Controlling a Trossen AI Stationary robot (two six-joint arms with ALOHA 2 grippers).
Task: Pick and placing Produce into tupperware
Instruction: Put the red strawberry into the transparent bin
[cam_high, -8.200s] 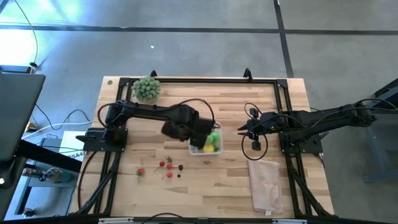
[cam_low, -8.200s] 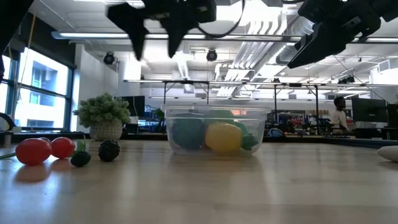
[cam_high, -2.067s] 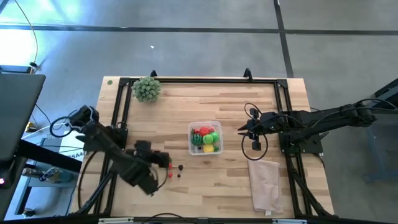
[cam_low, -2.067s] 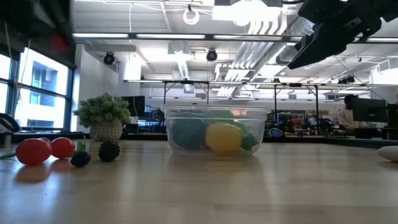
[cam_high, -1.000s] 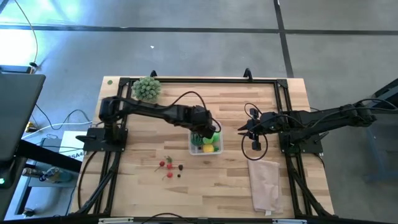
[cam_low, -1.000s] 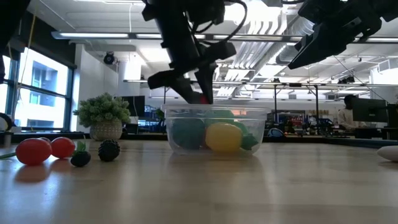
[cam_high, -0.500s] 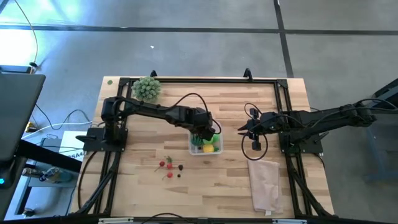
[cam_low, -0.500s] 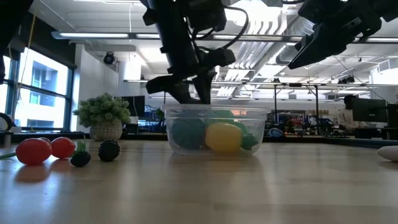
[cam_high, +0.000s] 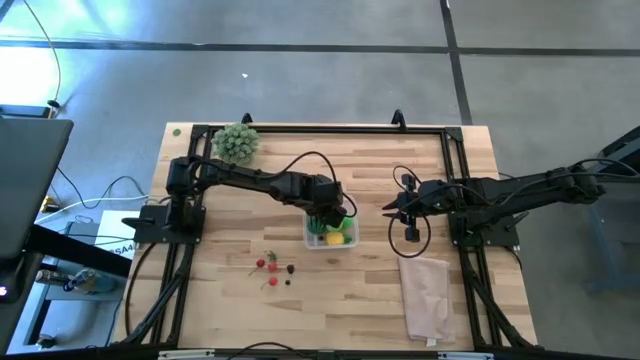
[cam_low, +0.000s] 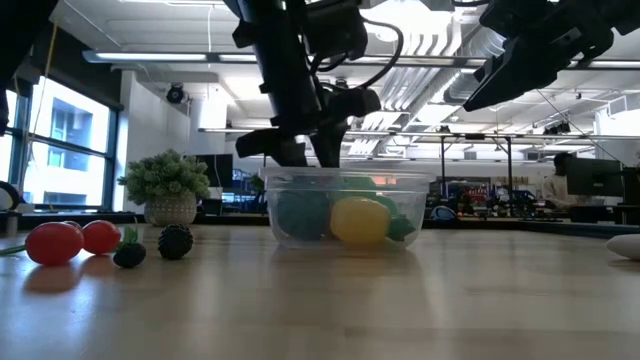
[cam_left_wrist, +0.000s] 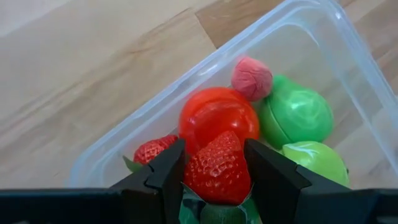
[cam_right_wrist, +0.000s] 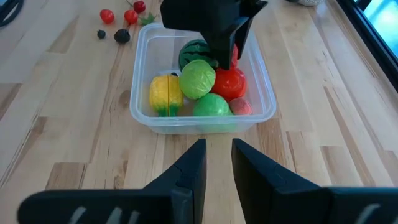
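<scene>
While the right gripper (cam_high: 392, 212) just waits off to the side of the tub (cam_high: 345, 240), fingers nearly together around nothing, the left gripper (cam_high: 322, 213) is parked right over it from the top-down camera. Loose berries (cam_high: 272, 266) sit on the table in front and to the left of that gripper, not yet collected.

From table height, the left gripper (cam_low: 312, 155) points down with its tips at the tub (cam_low: 345, 208) rim, so I'd guess it's low to drop rather than toss.

Left wrist cam is the good one: a strawberry (cam_left_wrist: 216, 168) is pinched between both fingers (cam_left_wrist: 166, 169), directly above a red tomato (cam_left_wrist: 217, 115), with green fruit (cam_left_wrist: 293, 115) just beyond.

Right wrist cam shows the tub (cam_right_wrist: 140, 62) ahead of its own fingers (cam_right_wrist: 191, 165), the left gripper (cam_right_wrist: 224, 56) dipping in over the red (cam_right_wrist: 165, 92) and green pieces.
</scene>
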